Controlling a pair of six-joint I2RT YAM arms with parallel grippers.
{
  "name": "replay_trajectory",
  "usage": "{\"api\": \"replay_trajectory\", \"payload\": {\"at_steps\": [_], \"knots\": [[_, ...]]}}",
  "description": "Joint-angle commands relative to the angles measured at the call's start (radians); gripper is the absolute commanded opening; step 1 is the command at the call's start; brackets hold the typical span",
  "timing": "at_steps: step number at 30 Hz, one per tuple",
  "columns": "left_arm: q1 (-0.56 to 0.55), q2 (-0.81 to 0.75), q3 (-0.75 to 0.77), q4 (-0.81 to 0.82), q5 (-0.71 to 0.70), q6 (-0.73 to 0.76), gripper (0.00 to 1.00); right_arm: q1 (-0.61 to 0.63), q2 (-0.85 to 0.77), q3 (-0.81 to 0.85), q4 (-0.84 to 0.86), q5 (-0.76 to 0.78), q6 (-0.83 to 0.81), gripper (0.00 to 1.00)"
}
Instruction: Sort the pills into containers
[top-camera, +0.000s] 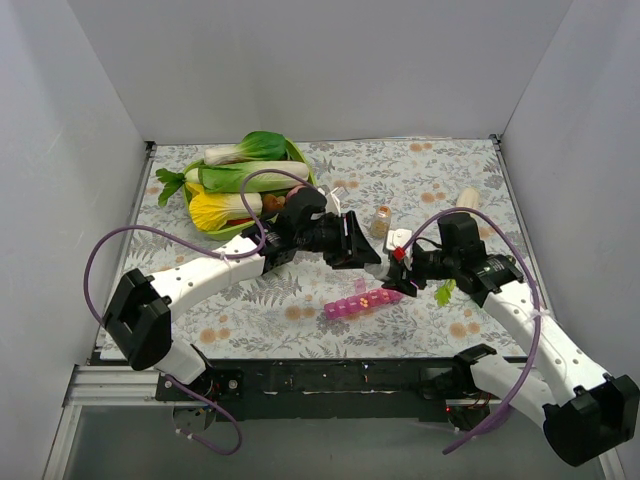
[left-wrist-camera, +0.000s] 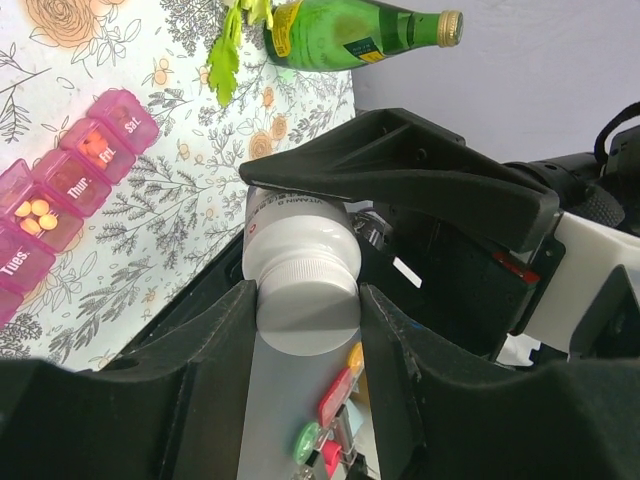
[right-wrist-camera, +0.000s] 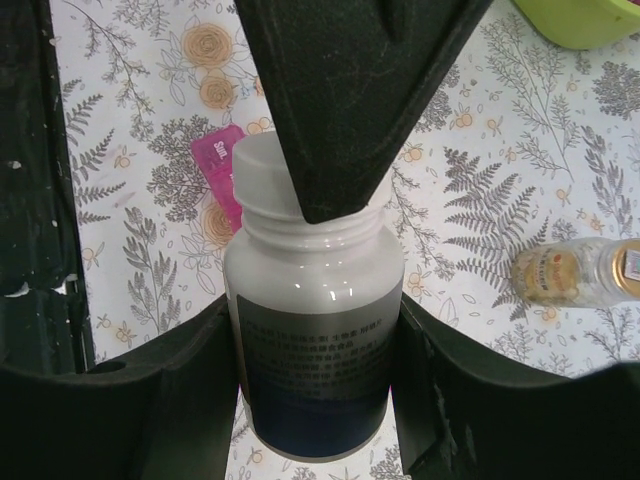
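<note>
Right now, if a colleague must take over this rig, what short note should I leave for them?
Left end effector: shut on the white screw cap of the white plastic pill bottle.
Right end effector: shut on that bottle's body, so both arms hold it together.
Translucent pink plastic pill organiser: lies on the floral tablecloth, just in front of the two end effectors.
Done: small orange pills lie in at least two compartments.
Left: the cap is on; probably unscrew it, then fill the other compartments.
</note>
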Motion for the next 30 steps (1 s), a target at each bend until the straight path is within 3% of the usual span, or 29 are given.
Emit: {"api": "replay_trajectory", "payload": {"at_steps": [1, 11, 16, 30], "knots": [[-0.006, -0.005, 0.010, 0.042, 0.072, 0.028, 0.21, 0.010, 0.020, 0.050, 0.027, -0.122, 0.040, 0.01], [0.003, 0.032, 0.025, -0.053, 0.267, 0.276, 0.20, -0.005, 0.055, 0.057, -0.036, -0.288, 0.058, 0.01], [0.005, 0.052, 0.096, -0.185, 0.228, 0.391, 0.20, -0.010, 0.061, 0.037, -0.016, -0.331, 0.094, 0.01], [0.005, 0.012, 0.077, -0.111, 0.270, 0.480, 0.20, -0.099, 0.104, 0.024, 0.066, -0.525, 0.218, 0.01]]}}
